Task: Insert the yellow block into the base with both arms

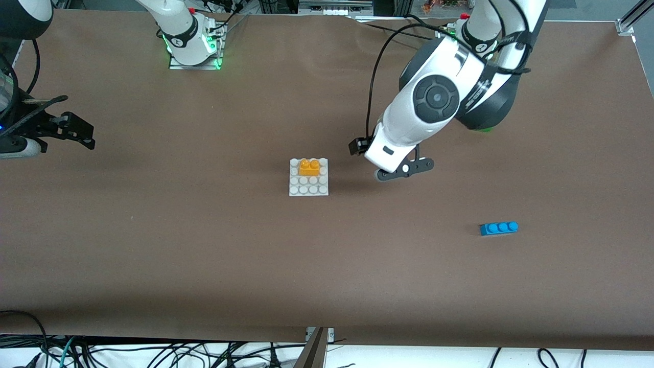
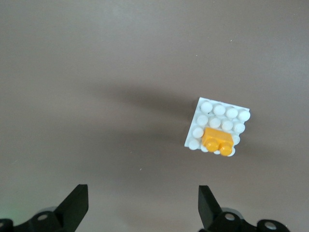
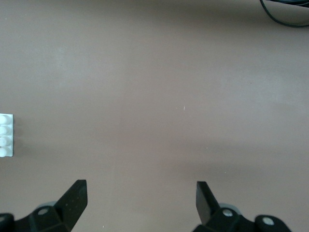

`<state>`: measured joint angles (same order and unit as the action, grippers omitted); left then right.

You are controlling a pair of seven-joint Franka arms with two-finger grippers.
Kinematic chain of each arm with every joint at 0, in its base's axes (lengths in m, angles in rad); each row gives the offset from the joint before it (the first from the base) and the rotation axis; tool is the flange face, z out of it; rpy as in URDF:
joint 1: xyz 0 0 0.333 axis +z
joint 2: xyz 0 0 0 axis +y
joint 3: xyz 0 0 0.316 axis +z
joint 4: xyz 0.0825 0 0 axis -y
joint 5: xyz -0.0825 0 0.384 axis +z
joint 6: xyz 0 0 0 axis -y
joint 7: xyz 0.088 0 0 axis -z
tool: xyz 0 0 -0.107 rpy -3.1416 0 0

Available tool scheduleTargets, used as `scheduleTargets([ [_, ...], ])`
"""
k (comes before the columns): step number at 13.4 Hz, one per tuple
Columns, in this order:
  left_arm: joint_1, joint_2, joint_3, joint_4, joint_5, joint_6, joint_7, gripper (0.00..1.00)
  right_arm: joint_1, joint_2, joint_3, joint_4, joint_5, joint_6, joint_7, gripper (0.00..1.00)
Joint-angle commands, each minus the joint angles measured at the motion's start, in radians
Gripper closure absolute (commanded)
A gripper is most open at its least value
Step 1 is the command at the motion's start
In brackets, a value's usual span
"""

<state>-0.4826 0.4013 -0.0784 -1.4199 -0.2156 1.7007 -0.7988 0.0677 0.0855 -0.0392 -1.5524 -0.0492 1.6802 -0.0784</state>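
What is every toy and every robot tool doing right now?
yellow block: pressed onto the base, at its edge row farthest from the front camera.
base: flat on the table.
blue brick: lying alone, untouched.
left tool: open, empty, beside the base.
right tool: open, empty, waiting at the table's end.

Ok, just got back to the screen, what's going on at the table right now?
The yellow block already sits on the base, on the stud row farthest from the front camera. Neither arm holds anything. The left gripper hangs over bare table beside the base, toward the left arm's end, jaws open. The right gripper waits at the right arm's end of the table, jaws open too. A blue brick lies by itself, nearer to the front camera, toward the left arm's end.
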Motion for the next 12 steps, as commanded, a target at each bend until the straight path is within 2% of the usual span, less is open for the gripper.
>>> scheduleTargets([
  [1,0.036,-0.102,-0.004,-0.079,0.043,-0.045,0.024,0.00,-0.005,-0.010,0.005,0.005,-0.008,-0.005,0.014,0.00],
  [6,0.146,-0.263,-0.008,-0.191,0.081,-0.111,0.125,0.00,-0.005,-0.010,0.005,0.005,-0.009,-0.005,0.014,0.00],
  [9,0.248,-0.332,-0.006,-0.209,0.088,-0.171,0.295,0.00,-0.005,-0.010,0.005,0.006,-0.009,-0.004,0.014,0.00],
  [12,0.298,-0.448,-0.006,-0.275,0.154,-0.194,0.427,0.00,-0.005,-0.010,0.005,0.006,-0.009,-0.005,0.012,0.00],
])
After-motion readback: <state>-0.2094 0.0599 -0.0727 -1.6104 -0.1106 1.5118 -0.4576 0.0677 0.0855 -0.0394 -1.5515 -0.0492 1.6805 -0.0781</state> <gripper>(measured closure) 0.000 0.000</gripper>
